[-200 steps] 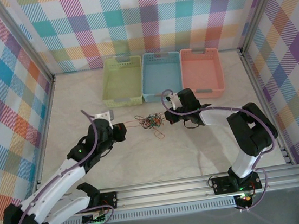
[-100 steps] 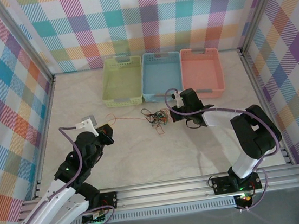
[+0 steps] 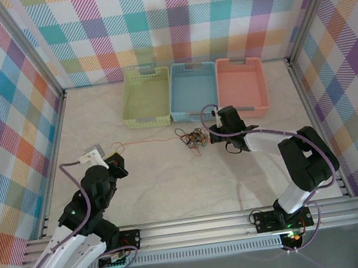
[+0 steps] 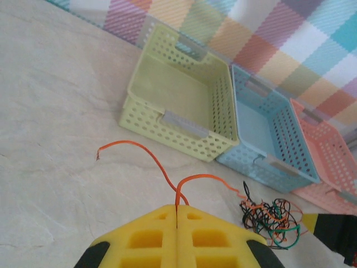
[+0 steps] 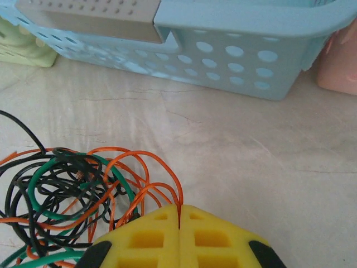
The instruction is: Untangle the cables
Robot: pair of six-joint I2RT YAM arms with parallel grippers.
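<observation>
The cables [image 3: 194, 138] lie knotted mid-desk, just in front of the blue basket [image 3: 193, 91]. One orange wire [image 3: 144, 142] now trails well out to the left, because the left claw [image 4: 176, 209], clamped shut on it, has drawn back. The right claw [image 5: 179, 210], shut on orange loops, anchors the knot (so that strand seems to be working free). The wires are thin, springy and curly, the basket is perforated plastic, and the desk [image 3: 172, 187] is pale and stone-like.

No text, label, brand, number or sign can be read anywhere. The grey plates on the handles of the green basket [image 4: 186, 124] and the blue basket [image 5: 89, 17] are blank. The checked walls [image 3: 171, 17] carry pattern alone.
</observation>
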